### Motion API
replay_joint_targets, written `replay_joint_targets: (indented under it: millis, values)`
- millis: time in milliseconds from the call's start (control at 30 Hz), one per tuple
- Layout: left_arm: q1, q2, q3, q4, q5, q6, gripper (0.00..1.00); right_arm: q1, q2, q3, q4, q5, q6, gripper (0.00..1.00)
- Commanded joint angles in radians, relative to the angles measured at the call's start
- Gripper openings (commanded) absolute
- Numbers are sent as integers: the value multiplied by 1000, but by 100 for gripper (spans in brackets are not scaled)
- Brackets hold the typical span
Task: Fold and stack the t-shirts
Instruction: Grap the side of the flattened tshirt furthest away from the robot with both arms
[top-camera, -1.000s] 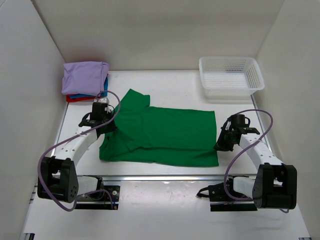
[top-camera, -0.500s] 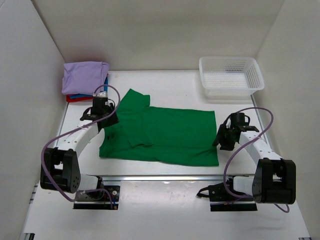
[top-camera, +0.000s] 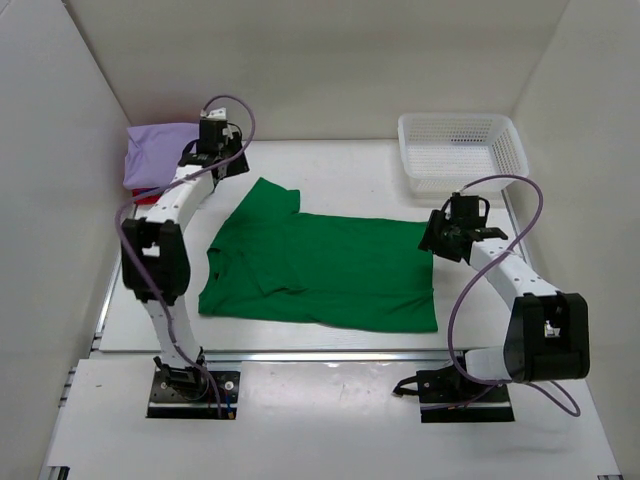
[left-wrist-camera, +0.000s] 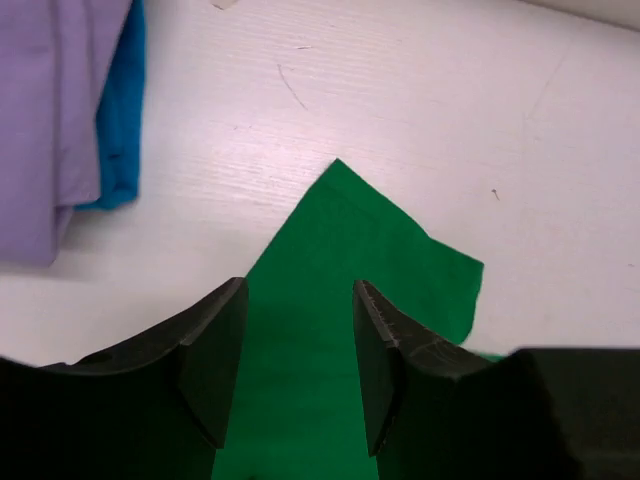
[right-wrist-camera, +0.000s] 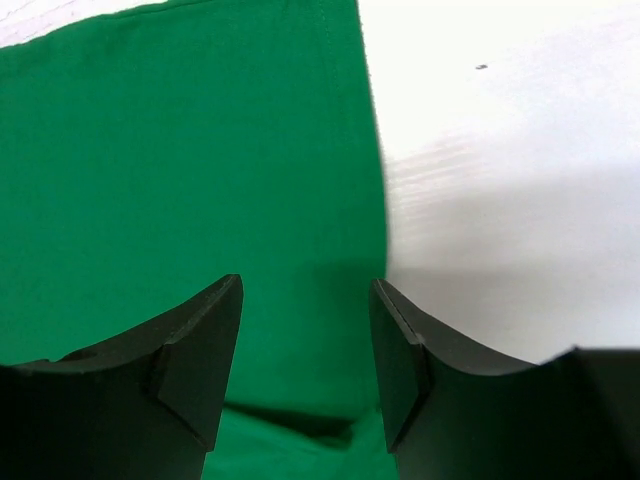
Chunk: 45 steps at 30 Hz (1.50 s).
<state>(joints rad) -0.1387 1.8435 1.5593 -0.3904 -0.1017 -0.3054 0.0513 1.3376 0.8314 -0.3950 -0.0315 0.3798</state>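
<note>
The bright green t-shirt (top-camera: 320, 265) lies spread flat across the middle of the table, its body folded lengthwise, one sleeve (left-wrist-camera: 380, 250) pointing to the far left. My left gripper (top-camera: 222, 165) hovers open above that sleeve, nothing between its fingers (left-wrist-camera: 225, 350). My right gripper (top-camera: 438, 236) hangs open over the shirt's far right corner (right-wrist-camera: 200, 150), holding nothing. A stack of folded t-shirts sits at the far left, the lavender one (top-camera: 155, 150) on top and a blue one (left-wrist-camera: 122, 110) under it.
A white mesh basket (top-camera: 460, 150) stands at the far right corner. White walls close in the table on three sides. The left arm (top-camera: 170, 210) reaches along the table's left edge, beside the stack.
Both grippers have opened and let go of the green shirt. The left arm swung away to the far sleeve near the stack; the right rose and shifted to the far right corner.
</note>
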Motion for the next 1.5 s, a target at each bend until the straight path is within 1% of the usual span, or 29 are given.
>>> replay_joint_targets:
  millis: [0,33,67,100,133,200,233,267,300,333,367,400,433,467,500,567,633,767,833,1033,1167,1233,1267,1300,1333,1367,1400,1433,1467]
  values:
    - [-10,115,125,-67,6,40,57,10,23,11,105,55,42,51]
    - [-10,169,175,-76,31,34,57,12,35,17,113,48,47,51]
    - [-12,227,250,-96,28,38,57,4,44,21,123,57,45,51]
    - [-12,256,290,-140,25,48,57,5,52,23,124,51,48,51]
    - [-24,320,383,-200,11,60,57,2,60,31,134,64,44,51]
    - [-41,435,545,-249,-1,75,58,-2,86,43,140,54,39,51]
    - [-44,460,583,-264,-31,78,58,1,101,44,143,59,37,51]
    - [-53,502,651,-289,-29,78,59,-4,110,52,140,55,36,51]
    - [-53,526,683,-313,-27,90,60,-7,117,48,145,48,39,51]
    - [-55,580,775,-335,-27,82,60,-2,123,51,150,48,44,50]
    - [-61,650,905,-391,-30,84,60,-2,129,45,147,56,41,51]
    - [-59,692,983,-474,-38,83,60,-4,129,40,159,59,38,51]
    - [-64,767,1124,-513,-29,78,60,-4,135,41,162,50,47,51]
    - [-55,752,1067,-487,-35,66,60,-4,135,35,168,48,42,51]
    - [-53,749,1059,-489,-15,65,59,-5,136,43,165,48,42,50]
    - [-55,799,1126,-536,-24,69,60,-13,147,43,169,44,41,51]
    - [-48,801,1105,-533,-21,74,60,-16,152,48,172,47,39,51]
    - [-45,826,1119,-584,-41,77,60,-13,178,69,176,39,33,51]
    - [-53,830,1114,-577,-53,83,61,-16,186,71,171,41,30,52]
    - [-62,869,1128,-576,-27,77,61,-7,205,77,177,41,37,51]
    - [-65,869,1124,-567,-32,75,56,-21,233,92,185,38,34,51]
    - [-61,866,1113,-562,-14,86,56,-16,247,104,194,41,34,52]
    - [-58,858,1117,-562,12,81,53,-8,258,110,186,47,30,52]
    - [-53,862,1114,-564,16,80,41,2,271,115,196,57,30,52]
    - [-42,864,1110,-562,26,74,35,5,279,127,205,68,31,53]
    - [-35,870,1117,-564,52,68,9,13,310,141,222,90,45,55]
    - [-27,872,1121,-567,59,65,4,12,320,147,232,102,47,60]
    - [-27,870,1119,-568,72,66,0,13,327,150,242,99,57,62]
    - [-25,878,1128,-573,80,71,0,13,339,156,245,111,54,63]
